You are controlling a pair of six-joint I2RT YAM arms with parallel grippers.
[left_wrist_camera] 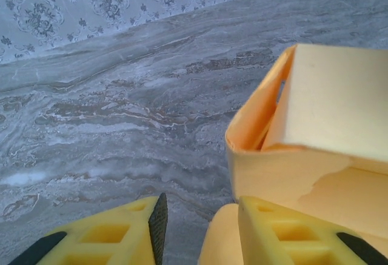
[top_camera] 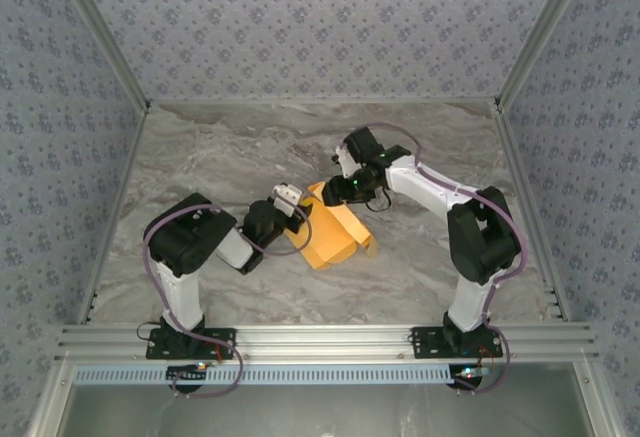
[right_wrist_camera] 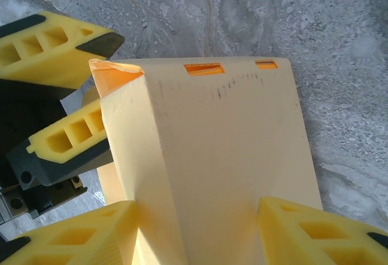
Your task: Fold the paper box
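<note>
Leftward, the left gripper (top_camera: 302,221) sits at the left side of the paper box (top_camera: 336,237), near the middle of the marble table (top_camera: 210,157); its fingers (left_wrist_camera: 115,238) are apart, and in the left wrist view an edge of the orange-yellow card lies between them without being pinched; the box is partly formed, with its walls raised and its far end open; to the right, the right gripper (top_camera: 338,191) meets the box's far end; its fingers (right_wrist_camera: 315,234) are spread wide, with a pale panel (right_wrist_camera: 224,150) between them.
</note>
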